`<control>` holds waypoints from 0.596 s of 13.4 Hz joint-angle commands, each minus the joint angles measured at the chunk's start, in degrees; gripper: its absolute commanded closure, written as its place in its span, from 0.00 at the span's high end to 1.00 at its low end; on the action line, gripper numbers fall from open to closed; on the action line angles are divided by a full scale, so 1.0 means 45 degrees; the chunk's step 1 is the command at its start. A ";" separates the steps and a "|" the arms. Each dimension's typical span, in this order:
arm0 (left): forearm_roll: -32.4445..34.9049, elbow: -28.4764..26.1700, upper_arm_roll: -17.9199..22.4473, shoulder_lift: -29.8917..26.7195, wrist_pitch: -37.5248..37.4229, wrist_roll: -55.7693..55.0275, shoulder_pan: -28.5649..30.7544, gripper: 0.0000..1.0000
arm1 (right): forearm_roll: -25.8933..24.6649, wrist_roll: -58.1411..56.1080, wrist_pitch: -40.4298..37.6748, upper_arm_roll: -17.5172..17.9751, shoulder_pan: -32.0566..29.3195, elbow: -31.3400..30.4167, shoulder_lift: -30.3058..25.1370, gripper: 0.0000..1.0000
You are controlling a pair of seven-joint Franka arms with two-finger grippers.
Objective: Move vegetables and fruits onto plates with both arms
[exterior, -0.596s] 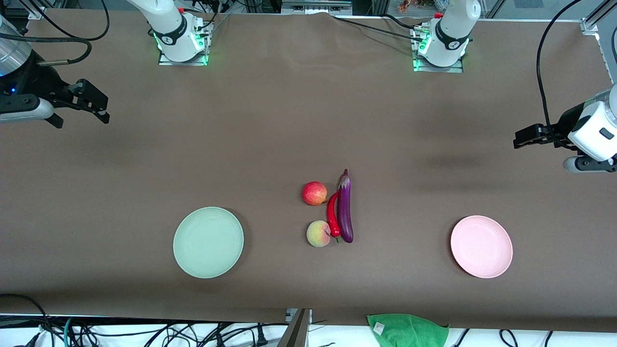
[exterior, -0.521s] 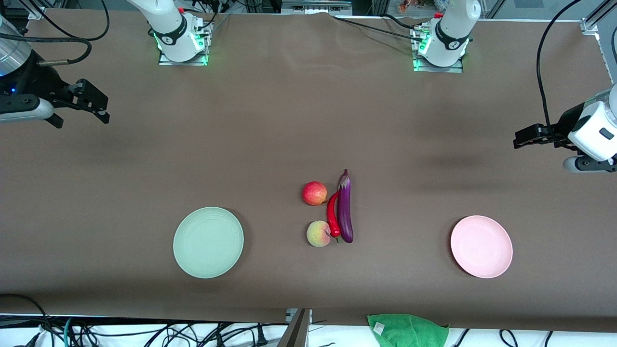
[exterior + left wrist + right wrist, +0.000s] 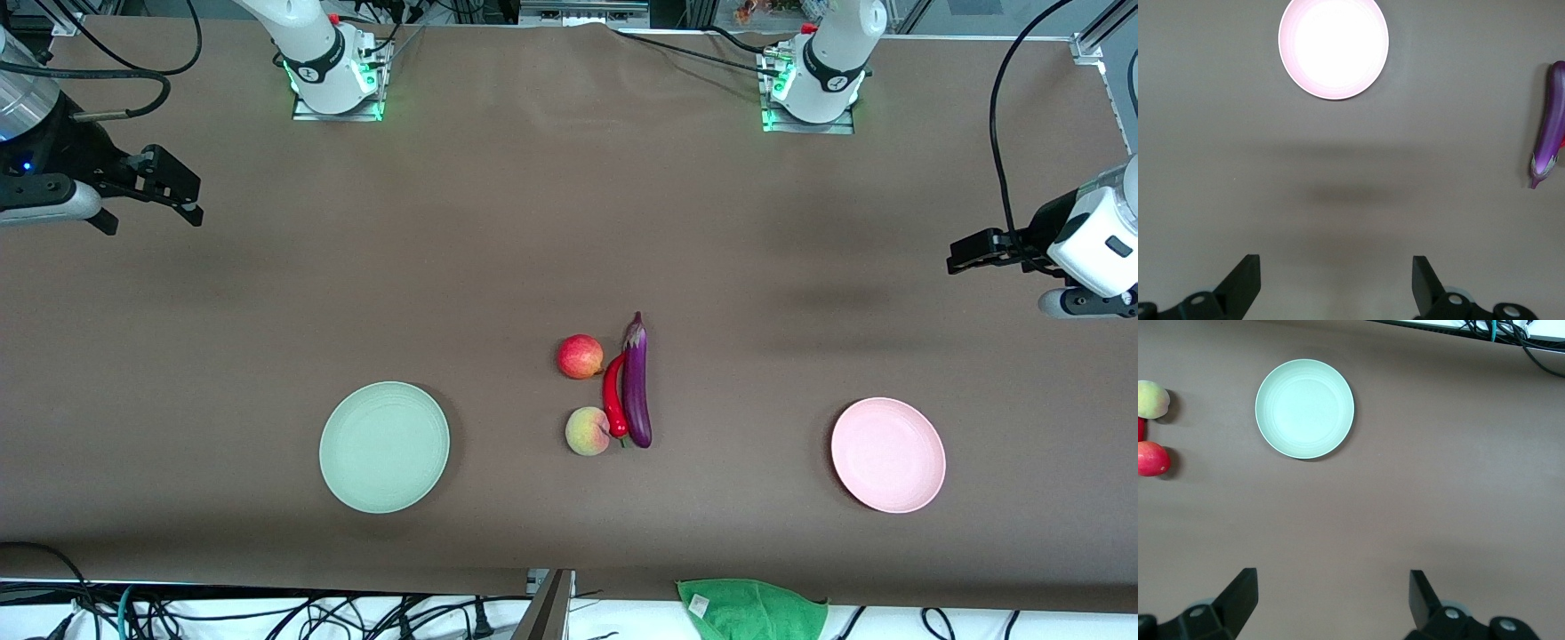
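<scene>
eggplant (image 3: 637, 384), chili (image 3: 613, 396), peach (image 3: 587, 431), pomegranate (image 3: 580, 356) clustered mid-table between green plate (image 3: 384, 447) and pink plate (image 3: 887, 455); left gripper (image 3: 965, 252), right gripper (image 3: 182, 197) – both spread, holding nothing, over the table's ends

Glossy eggplant (image 3: 637, 384), matt plastic plates (image 3: 384, 447), matt tablecloth (image 3: 533, 222)
</scene>
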 commanded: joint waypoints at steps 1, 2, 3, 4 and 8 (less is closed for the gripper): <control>-0.0283 0.0504 0.0025 0.0228 -0.0285 0.0211 -0.0008 1.00 | -0.0034 -0.0188 -0.0078 0.0006 0.0071 0.0260 0.0039 1.00; -0.0283 0.0504 0.0025 0.0228 -0.0285 0.0211 -0.0008 1.00 | -0.0034 -0.0188 -0.0097 0.0006 0.0071 0.0260 0.0039 1.00; -0.0283 0.0504 0.0025 0.0228 -0.0285 0.0211 -0.0008 1.00 | -0.0015 -0.0188 -0.0174 -0.0013 0.0052 0.0260 0.0058 1.00; -0.0283 0.0504 0.0025 0.0228 -0.0285 0.0211 -0.0008 1.00 | -0.0015 -0.0168 -0.0175 -0.0033 0.0032 0.0260 0.0059 1.00; -0.0283 0.0504 0.0025 0.0228 -0.0285 0.0211 -0.0008 1.00 | -0.0034 -0.0149 -0.0078 -0.0033 0.0032 0.0260 0.0078 1.00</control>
